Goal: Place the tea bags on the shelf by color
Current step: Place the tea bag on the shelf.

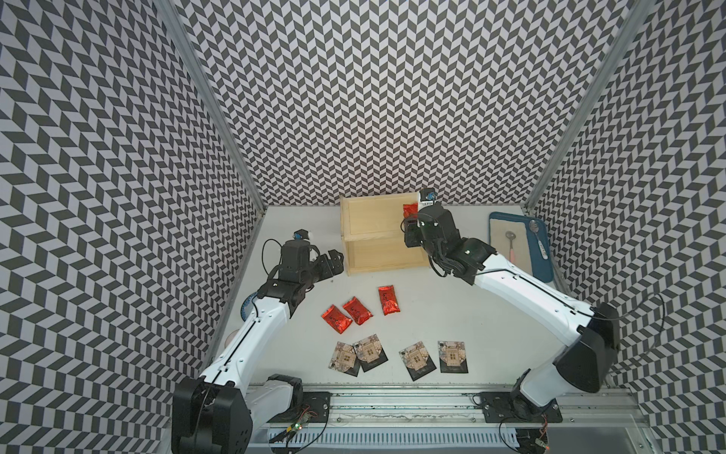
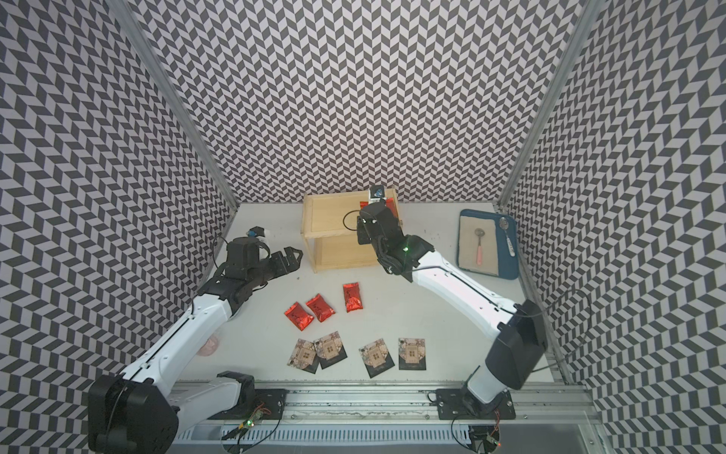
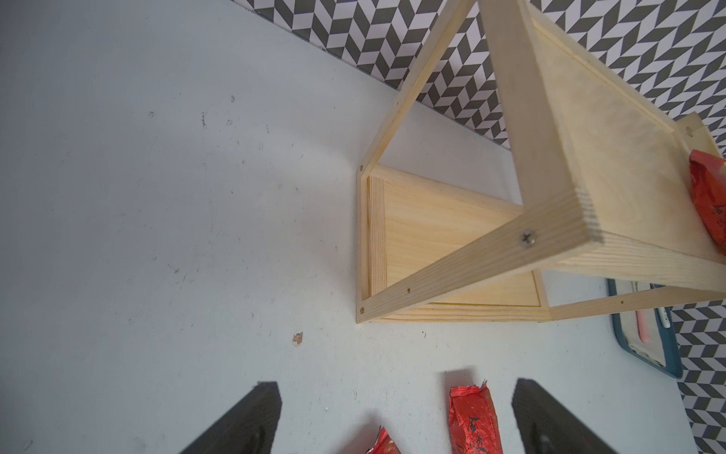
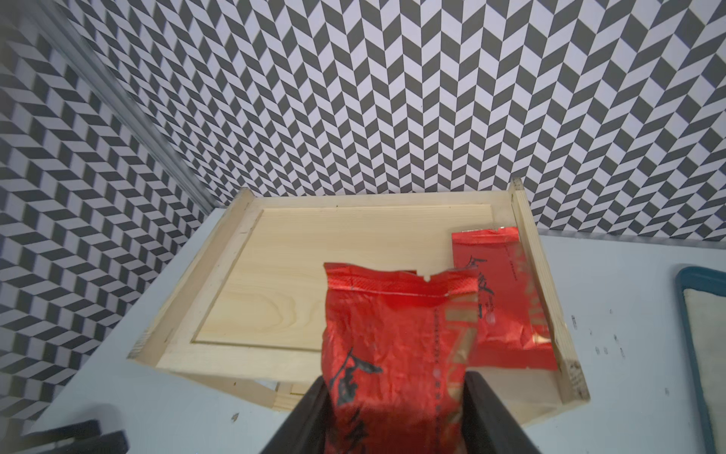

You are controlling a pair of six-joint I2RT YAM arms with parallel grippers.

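Observation:
The pale wooden shelf (image 1: 373,220) stands at the back of the table. My right gripper (image 4: 396,381) is shut on a red tea bag (image 4: 393,334) and holds it above the right part of the top board, near its front rim. A second red tea bag (image 4: 503,298) lies on that board against the right rim. Three red tea bags (image 1: 357,310) lie on the table in front of the shelf, and several black tea bags (image 1: 417,359) lie nearer the front edge. My left gripper (image 3: 396,385) hangs open and empty left of the shelf.
A blue tray (image 1: 544,271) holding spoons lies at the back right, next to the wall. Patterned walls close in the table on three sides. A small bluish dish (image 1: 247,306) shows under my left arm at the table's left edge.

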